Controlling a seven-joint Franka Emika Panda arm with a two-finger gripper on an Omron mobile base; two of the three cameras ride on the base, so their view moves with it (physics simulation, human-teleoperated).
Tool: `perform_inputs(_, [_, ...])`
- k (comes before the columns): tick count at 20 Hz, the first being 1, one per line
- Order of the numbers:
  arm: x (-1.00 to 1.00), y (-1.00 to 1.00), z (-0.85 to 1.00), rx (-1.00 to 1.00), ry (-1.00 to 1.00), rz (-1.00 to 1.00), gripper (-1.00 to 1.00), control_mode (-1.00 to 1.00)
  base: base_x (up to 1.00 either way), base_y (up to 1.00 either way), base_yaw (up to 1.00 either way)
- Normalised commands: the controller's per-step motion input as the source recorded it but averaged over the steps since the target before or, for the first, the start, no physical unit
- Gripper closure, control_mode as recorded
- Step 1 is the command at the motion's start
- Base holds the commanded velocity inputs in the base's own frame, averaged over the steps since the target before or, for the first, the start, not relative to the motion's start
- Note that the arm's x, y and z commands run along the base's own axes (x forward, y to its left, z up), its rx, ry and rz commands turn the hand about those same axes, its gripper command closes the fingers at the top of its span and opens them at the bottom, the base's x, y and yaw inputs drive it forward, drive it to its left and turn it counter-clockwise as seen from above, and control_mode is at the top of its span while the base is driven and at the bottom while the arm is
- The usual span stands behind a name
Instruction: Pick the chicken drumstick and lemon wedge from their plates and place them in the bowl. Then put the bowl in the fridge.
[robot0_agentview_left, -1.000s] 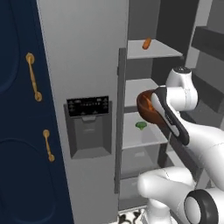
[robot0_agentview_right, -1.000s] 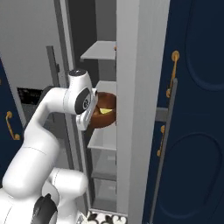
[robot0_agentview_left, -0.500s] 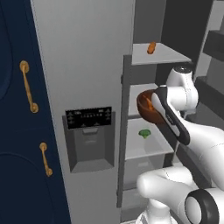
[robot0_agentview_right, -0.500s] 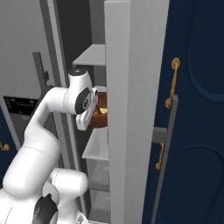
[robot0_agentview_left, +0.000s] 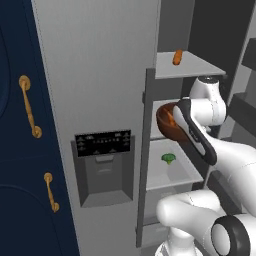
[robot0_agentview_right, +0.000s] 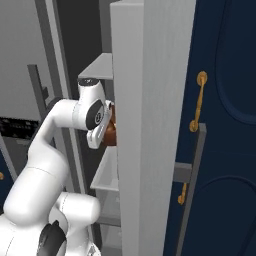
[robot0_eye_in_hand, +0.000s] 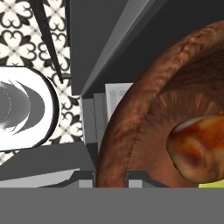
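Observation:
My gripper (robot0_agentview_left: 178, 119) is shut on the rim of the dark reddish-brown wooden bowl (robot0_agentview_left: 167, 124), holding it tilted at the open side of the grey fridge (robot0_agentview_left: 95, 75), level with the middle shelf. In the hand view the bowl's rim (robot0_eye_in_hand: 131, 113) curves close to the camera. The glossy brown chicken drumstick (robot0_eye_in_hand: 197, 146) lies inside it, and a sliver of the yellow-green lemon wedge (robot0_eye_in_hand: 213, 185) shows under the drumstick. From the right, the bowl (robot0_agentview_right: 111, 134) peeks out behind the open fridge door (robot0_agentview_right: 145, 125). The plates are out of view.
An orange carrot-like item (robot0_agentview_left: 177, 56) lies on the top fridge shelf and a green broccoli floret (robot0_agentview_left: 168, 158) on the lower one. The black dispenser panel (robot0_agentview_left: 102, 145) sits on the shut left door. Navy cabinets with brass handles (robot0_agentview_left: 29, 105) flank the fridge.
The base has driven closer to the fridge, so the whole scene has grown and shifted. The bowl stays in my grip at the same spot relative to the arm. The open door now hides more of it.

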Motion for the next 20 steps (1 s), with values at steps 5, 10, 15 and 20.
perform_inputs(5, [0.2, -0.07, -0.32, 0.0, -0.05, 0.0, 1.0, -1.0, 0.0, 0.0, 0.0])
perform_inputs(10, [0.89, -0.28, -0.17, 0.0, -0.02, 0.0, 1.0, -1.0, 0.0, 0.0, 0.0])
perform_inputs(15, [1.0, -0.3, -0.12, 0.0, 0.0, 0.0, 1.0, -1.0, 0.0, 0.0, 0.0])
perform_inputs(20, [0.93, -0.16, -0.15, 0.0, -0.01, 0.0, 1.0, -1.0, 0.0, 0.0, 0.0])
